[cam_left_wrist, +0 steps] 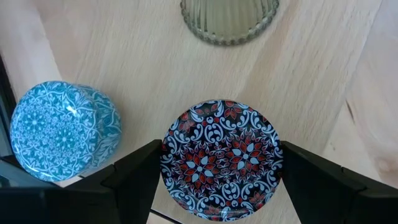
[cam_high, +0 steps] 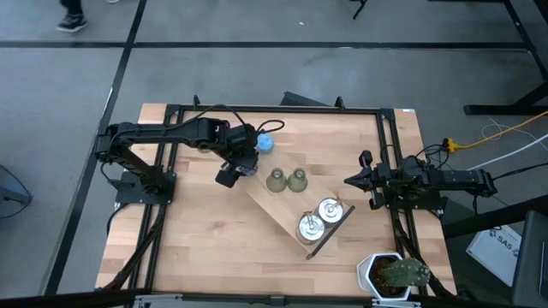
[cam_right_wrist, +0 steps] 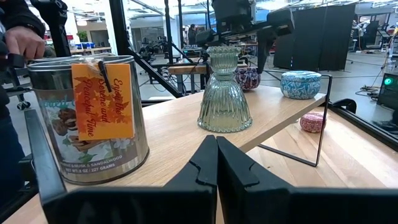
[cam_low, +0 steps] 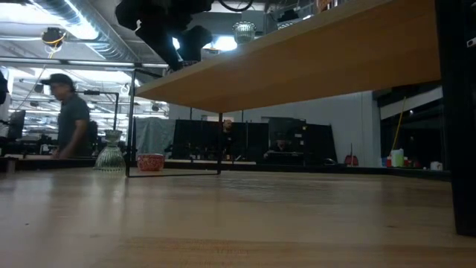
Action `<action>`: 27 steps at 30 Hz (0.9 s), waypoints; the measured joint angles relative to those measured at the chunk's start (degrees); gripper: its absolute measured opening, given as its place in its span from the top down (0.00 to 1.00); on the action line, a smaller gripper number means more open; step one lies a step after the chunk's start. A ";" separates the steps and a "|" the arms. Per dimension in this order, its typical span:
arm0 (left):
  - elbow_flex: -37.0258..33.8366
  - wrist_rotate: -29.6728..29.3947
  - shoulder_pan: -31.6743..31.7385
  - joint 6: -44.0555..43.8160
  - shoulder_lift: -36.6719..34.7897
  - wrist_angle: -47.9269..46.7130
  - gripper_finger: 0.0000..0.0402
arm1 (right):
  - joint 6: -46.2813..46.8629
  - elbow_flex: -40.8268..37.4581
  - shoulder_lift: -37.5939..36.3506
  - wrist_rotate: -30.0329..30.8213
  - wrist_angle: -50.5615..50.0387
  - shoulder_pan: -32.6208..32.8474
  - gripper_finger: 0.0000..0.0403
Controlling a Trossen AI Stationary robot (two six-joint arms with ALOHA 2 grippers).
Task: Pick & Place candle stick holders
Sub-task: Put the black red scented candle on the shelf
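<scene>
Two grippers are in play, and only the left gripper (cam_high: 242, 165) is busy: we have it over the upper end of the long wooden tray (cam_high: 276, 208), its fingers set around the purple patterned holder (cam_left_wrist: 221, 159), one finger at each side of it. Whether the fingers press the holder or only flank it we cannot tell. The blue patterned holder (cam_left_wrist: 62, 130) sits just beside it, and a green ribbed holder (cam_left_wrist: 229, 20) stands near on the same tray. Farther along the tray we see two silver holders (cam_high: 319, 218). Our right gripper (cam_right_wrist: 216, 163) waits at the table's right edge, fingers pressed together on nothing. We judge this the placing step for the purple holder; next we would part the fingers and lift clear without nudging the blue one.
</scene>
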 joint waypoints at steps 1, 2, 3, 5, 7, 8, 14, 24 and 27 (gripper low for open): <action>0.00 -0.24 0.00 -0.24 0.00 0.00 0.27 | 0.00 -0.01 0.00 0.00 -0.01 0.01 1.00; 0.00 -0.65 0.00 -0.63 0.00 -0.02 0.27 | 0.00 -0.02 0.00 0.00 -0.01 0.02 1.00; 0.00 -0.89 0.00 -1.21 0.00 -0.02 0.27 | 0.00 0.00 0.00 0.00 0.01 0.02 1.00; -0.14 -1.02 0.03 -1.51 0.00 0.10 0.27 | 0.00 0.00 0.00 0.00 -0.01 0.01 1.00; -0.44 -1.05 0.24 -1.76 -0.02 0.26 0.27 | 0.00 -0.02 0.00 0.00 -0.01 0.00 1.00; -0.48 -0.97 0.34 -2.18 -0.04 0.18 0.27 | 0.00 0.00 0.00 0.00 -0.01 0.00 1.00; -0.59 -1.06 0.82 -2.47 -0.04 0.58 0.24 | 0.00 0.00 0.00 0.00 -0.01 0.02 1.00; -0.75 -2.46 1.38 -2.35 0.13 2.05 0.21 | 0.00 0.00 0.00 0.00 -0.01 0.00 1.00; -0.74 -2.74 1.38 -2.43 0.13 2.34 0.19 | 0.00 0.00 0.00 0.00 0.00 0.00 1.00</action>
